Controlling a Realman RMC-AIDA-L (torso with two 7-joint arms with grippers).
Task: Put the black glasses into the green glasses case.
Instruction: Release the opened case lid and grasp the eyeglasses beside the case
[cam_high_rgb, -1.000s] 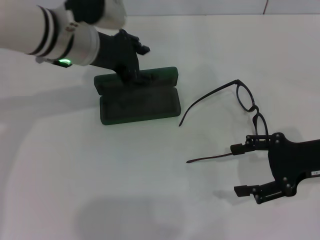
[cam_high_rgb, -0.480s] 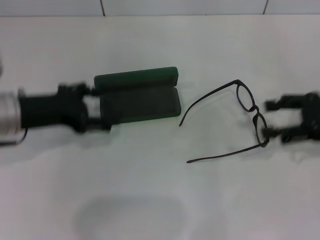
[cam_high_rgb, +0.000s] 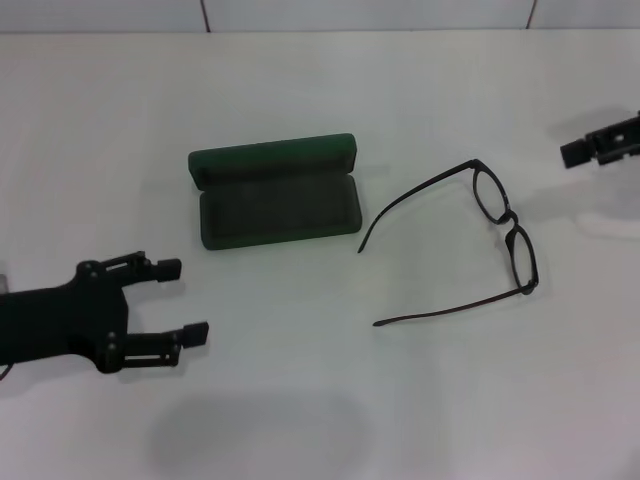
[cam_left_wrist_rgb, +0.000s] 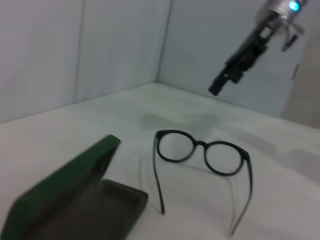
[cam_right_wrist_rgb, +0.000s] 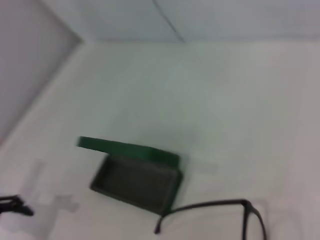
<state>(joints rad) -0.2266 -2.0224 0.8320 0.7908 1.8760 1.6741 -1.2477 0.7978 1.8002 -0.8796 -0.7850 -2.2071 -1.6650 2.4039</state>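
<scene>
Black glasses: your thin black-framed glasses with oval clear lenses (cam_high_rgb: 505, 230) lie unfolded on the white table (cam_high_rgb: 320, 400), between both grippers and touching neither.
Step in hand: you have not yet picked up the glasses; I judge the task is at its beginning.
Left gripper (cam_high_rgb: 170, 300): fingers spread wide, holding nothing; the case is just beyond its fingertips.
Right gripper (cam_high_rgb: 600, 145): only a tip shows at the edge; it is open.
Green case: the dark green hard-shell case (cam_high_rgb: 275, 195) stands open, lid up; its dark lining holds nothing.
Next move: bring one gripper onto the frame; thin temples probably need a careful pinch.
</scene>
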